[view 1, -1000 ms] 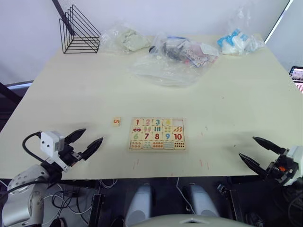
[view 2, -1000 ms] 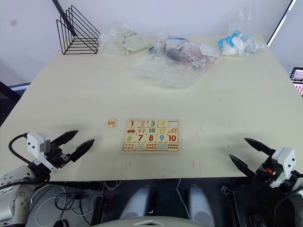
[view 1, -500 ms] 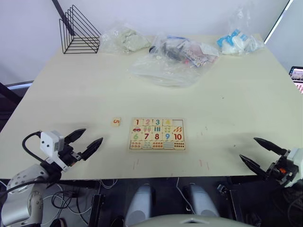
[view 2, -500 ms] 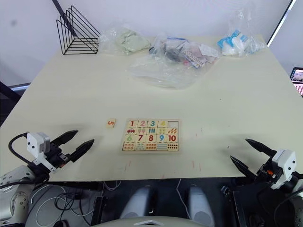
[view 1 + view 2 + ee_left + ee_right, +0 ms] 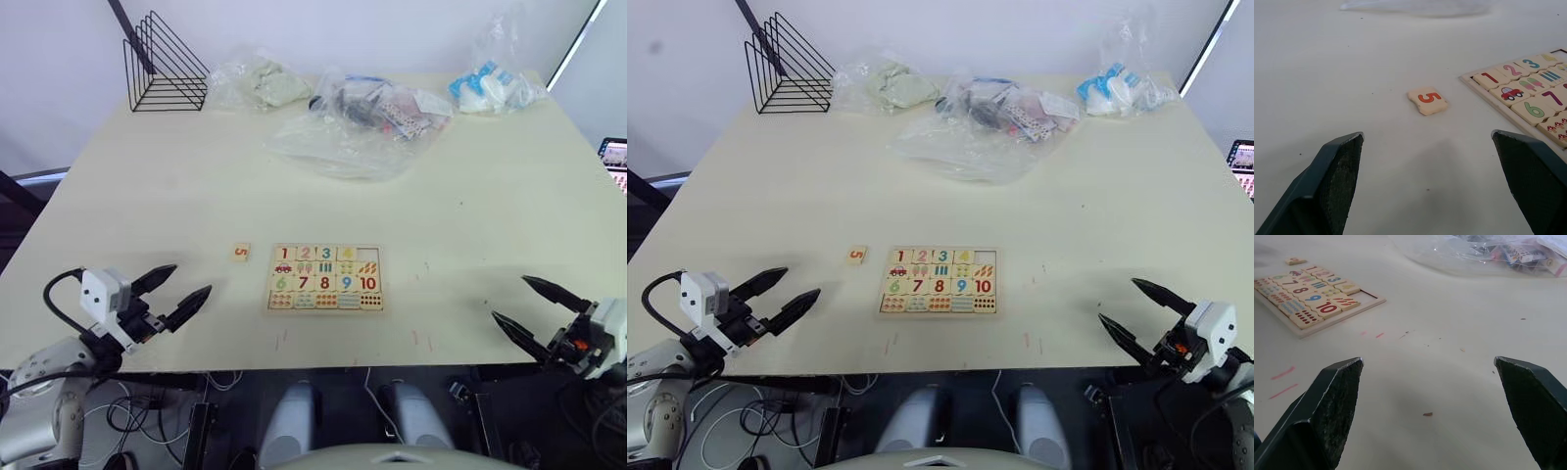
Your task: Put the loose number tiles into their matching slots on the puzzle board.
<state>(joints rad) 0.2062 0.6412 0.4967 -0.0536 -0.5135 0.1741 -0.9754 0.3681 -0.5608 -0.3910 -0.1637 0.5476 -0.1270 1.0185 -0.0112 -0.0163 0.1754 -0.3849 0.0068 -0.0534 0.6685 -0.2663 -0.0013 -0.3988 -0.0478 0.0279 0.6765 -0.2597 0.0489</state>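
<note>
Your loose 5 tile [image 5: 241, 252] lies flat on the desk [image 5: 196, 186] just left of the puzzle board [image 5: 325, 278], whose far-right slot [image 5: 368, 254] is bare, while both the left gripper [image 5: 179, 292] and right gripper [image 5: 523, 311] hover at the near edge, jaws apart, empty.

Loose tile [image 5: 1427, 100] reads 5; puzzle board [image 5: 324, 278] shows 1–4, 6–10.

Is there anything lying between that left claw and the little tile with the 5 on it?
No. In the left wrist view only bare table lies between the left gripper and the 5 tile; the puzzle board sits off to one side.
</note>
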